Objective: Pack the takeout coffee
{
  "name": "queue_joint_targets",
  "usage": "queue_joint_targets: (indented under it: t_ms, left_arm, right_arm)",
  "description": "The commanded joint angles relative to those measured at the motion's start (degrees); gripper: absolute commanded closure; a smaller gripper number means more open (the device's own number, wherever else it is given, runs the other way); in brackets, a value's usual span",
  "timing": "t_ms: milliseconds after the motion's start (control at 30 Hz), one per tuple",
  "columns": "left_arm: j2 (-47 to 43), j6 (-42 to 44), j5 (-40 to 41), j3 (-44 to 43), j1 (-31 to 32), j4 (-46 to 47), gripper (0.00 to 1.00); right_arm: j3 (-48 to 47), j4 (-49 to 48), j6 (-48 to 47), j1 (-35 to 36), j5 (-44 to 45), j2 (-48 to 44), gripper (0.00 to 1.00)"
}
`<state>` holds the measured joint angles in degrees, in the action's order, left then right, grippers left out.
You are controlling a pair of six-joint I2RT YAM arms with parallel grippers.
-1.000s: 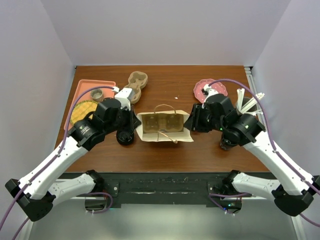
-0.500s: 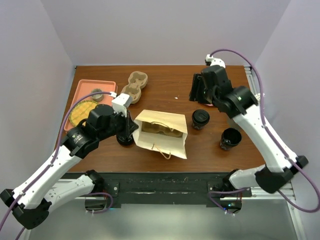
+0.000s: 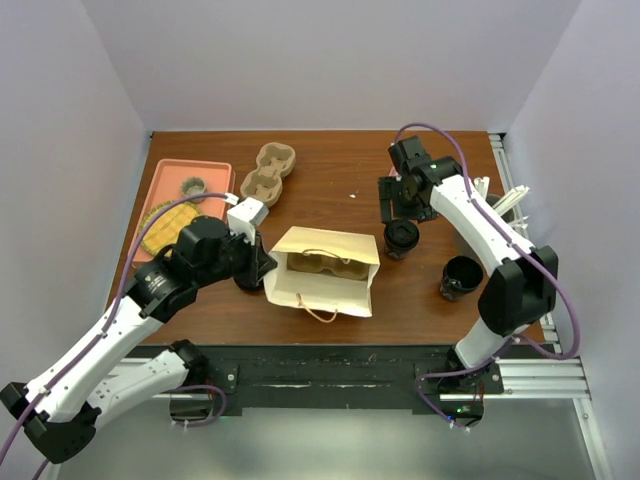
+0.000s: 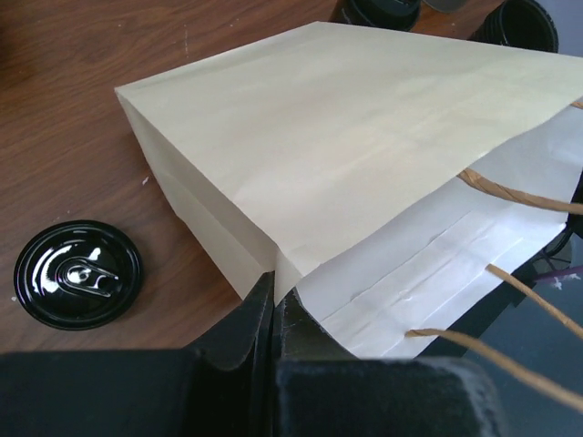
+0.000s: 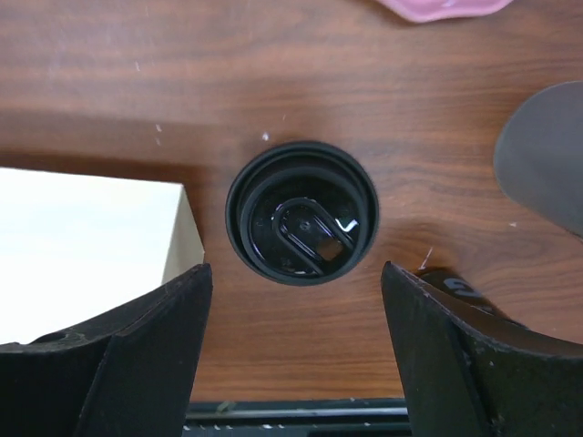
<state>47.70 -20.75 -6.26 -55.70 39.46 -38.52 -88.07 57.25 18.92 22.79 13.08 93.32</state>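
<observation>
A cream paper bag point(image 3: 322, 285) lies open in the middle of the table with a tan cup carrier point(image 3: 322, 262) inside. My left gripper point(image 3: 262, 264) is shut on the bag's left edge, which shows in the left wrist view point(image 4: 273, 287). One black lidded coffee cup point(image 3: 401, 238) stands right of the bag. My right gripper point(image 3: 401, 205) is open and hovers above it, with the lid point(image 5: 301, 226) between the fingers point(image 5: 155, 346). A second cup point(image 3: 461, 277) stands further right. A loose black lid lies by the left gripper.
An orange tray point(image 3: 172, 170) with a plate and a small cup sits at the back left. A spare tan carrier point(image 3: 268, 172) lies behind the bag. A pink plate point(image 5: 446, 7) is beyond the right gripper. White sticks point(image 3: 500, 205) lie at the right edge.
My right gripper left the bag's right side, swung to the back, then came over the cup right of the bag. The bag shifted and tilted; my left gripper kept its hold.
</observation>
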Motion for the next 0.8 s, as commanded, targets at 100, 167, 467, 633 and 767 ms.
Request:
queue_joint_targets:
  t_ms: [100,167,467,633,767]
  left_arm:
    - [-1.3,4.8,-2.4,-0.1,0.2,0.4,1.0]
    - [-1.0,5.5,-2.4,-0.7,0.2,-0.1,1.0]
    - [-0.5,5.3,-2.5,-1.5,0.2,-1.2,1.0]
    - [-0.2,5.2,-2.2,-2.2,0.2,-1.4,1.0]
    - [0.5,4.8,-2.1,-2.7,0.3,-1.7,1.0]
  right_arm:
    - [-1.5,0.8,-8.3,-2.0,-4.9,5.6,0.21]
    - [-1.5,1.6,-9.0,-2.6,-5.3,5.9,0.21]
    - [-1.3,2.6,-10.7,-4.6,-8.1,5.6,0.2]
    - [-1.8,2.9,-11.9,-4.7,-10.9,6.9,0.21]
    - [-1.6,2.9,-12.1,-4.8,-11.5,6.7,0.21]
